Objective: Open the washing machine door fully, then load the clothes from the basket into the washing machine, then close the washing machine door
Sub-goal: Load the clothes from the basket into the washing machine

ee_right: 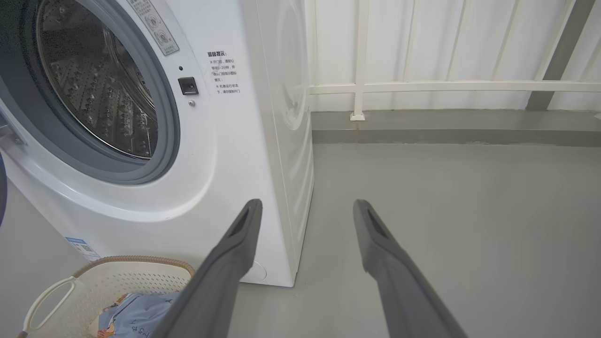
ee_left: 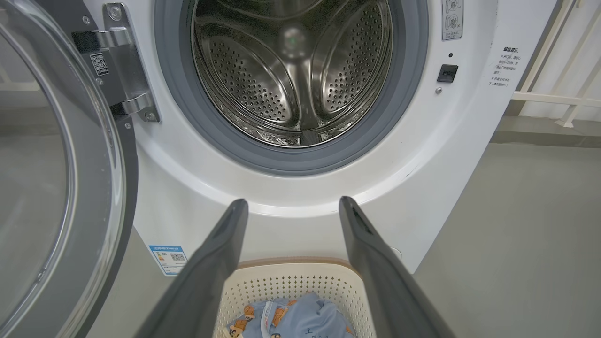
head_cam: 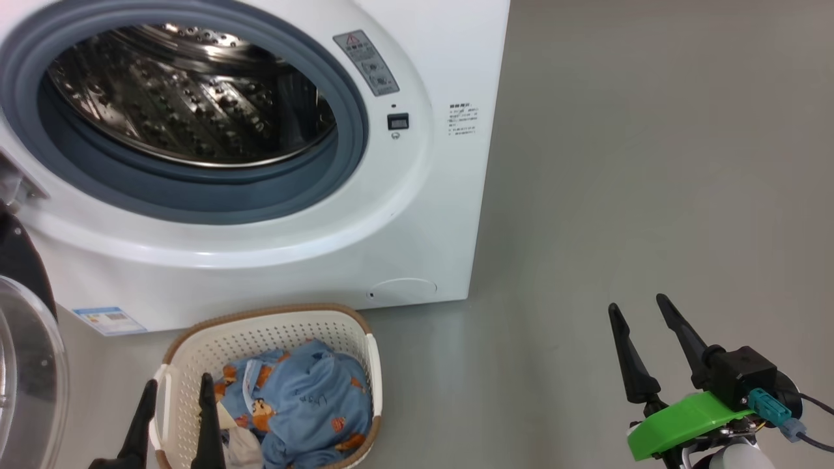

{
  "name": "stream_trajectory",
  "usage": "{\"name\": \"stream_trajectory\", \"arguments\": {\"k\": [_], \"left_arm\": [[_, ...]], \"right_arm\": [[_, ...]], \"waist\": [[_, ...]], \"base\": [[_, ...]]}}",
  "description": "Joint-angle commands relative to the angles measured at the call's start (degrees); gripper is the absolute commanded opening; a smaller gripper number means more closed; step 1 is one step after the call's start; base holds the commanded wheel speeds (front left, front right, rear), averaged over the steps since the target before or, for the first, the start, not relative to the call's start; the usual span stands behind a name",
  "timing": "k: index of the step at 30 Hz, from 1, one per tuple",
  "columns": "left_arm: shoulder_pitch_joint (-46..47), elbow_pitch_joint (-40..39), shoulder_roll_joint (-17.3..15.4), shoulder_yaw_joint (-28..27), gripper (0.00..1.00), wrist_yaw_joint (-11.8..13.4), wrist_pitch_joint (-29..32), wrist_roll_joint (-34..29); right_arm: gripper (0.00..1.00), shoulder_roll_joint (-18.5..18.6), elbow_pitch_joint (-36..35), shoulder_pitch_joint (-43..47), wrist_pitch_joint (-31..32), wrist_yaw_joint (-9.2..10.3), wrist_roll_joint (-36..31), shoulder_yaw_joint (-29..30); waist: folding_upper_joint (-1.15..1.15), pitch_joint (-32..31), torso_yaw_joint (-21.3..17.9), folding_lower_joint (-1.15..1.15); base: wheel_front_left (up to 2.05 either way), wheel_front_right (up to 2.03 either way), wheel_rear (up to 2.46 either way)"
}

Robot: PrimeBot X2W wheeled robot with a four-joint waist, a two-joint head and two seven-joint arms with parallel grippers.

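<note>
We judge the door step done. The large round glossy black washing machine door [ee_left: 56,178], with its bulging clear glass window, stands swung wide to the left on its metal hinge [ee_left: 124,70]. The steel perforated drum [head_cam: 189,98] of the big white front-loading washing machine [head_cam: 417,215] lies bare inside its grey-blue rubber gasket [head_cam: 195,195]. So loading is the step in hand.

The small cream-white perforated plastic basket [head_cam: 260,335] with a brown woven-look rim sits on the grey floor [head_cam: 619,163] just in front of the machine, below the opening. In it lie the clothes [head_cam: 313,397], a bundle of light blue fabric with orange-brown bear prints, and a cream-white cloth piece [head_cam: 244,449] at their near-left edge.

Our left hand [head_cam: 179,383] hangs over the basket's left side, its two dark fingers spread wide with nothing between them. In the head view one finger lines up outside the wall and the other inside. Our right hand [head_cam: 637,303] is likewise open and empty, well apart to the right over the floor.

To do this well, we should shift the left hand rightward so that both fingers come down inside the basket, over the middle of the bundle. They should sink into the folds and close on a thick bunch. We should lift until the cloth clears the rim, so the light basket is not dragged, then carry it well past the gasket before letting go, lest a trailing end foul the door.
</note>
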State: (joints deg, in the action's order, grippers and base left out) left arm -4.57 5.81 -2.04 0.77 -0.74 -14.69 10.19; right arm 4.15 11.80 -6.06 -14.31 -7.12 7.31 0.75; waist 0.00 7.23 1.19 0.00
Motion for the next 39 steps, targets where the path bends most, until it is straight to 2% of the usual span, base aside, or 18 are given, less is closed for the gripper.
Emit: {"name": "stream_trajectory", "arguments": {"k": [1, 14, 17, 39], "left_arm": [[2.29, -0.95, -0.84, -1.54, 1.00, 0.12, -0.31, 0.51], [9.24, 3.40, -0.84, 1.06, 1.00, -1.01, -0.31, 1.90], [11.80, 5.12, -0.84, 1.92, 1.00, -2.09, -0.31, 1.83], [28.50, 24.54, -1.31, -0.04, 1.00, -6.01, -0.31, 1.81]], "right_arm": [[1.00, 0.47, -1.35, -1.85, -0.69, -0.36, 0.50, -1.23], [1.00, 1.20, -2.09, -4.93, -0.69, -0.36, 1.19, -1.13], [1.00, 1.48, -2.55, -6.01, -0.69, -0.36, 1.49, -0.92], [1.00, 2.24, -3.65, -9.92, -0.69, -0.36, 2.51, -1.05]], "waist": [[0.00, 1.37, -0.10, 0.00], [0.00, 11.68, -1.34, 0.00], [0.00, 14.86, -1.70, 0.00], [0.00, 32.43, -4.75, 0.00]], "base": [[0.00, 0.00, 0.00], [0.00, 0.00, 0.00], [0.00, 0.00, 0.00], [0.00, 0.00, 0.00]]}}
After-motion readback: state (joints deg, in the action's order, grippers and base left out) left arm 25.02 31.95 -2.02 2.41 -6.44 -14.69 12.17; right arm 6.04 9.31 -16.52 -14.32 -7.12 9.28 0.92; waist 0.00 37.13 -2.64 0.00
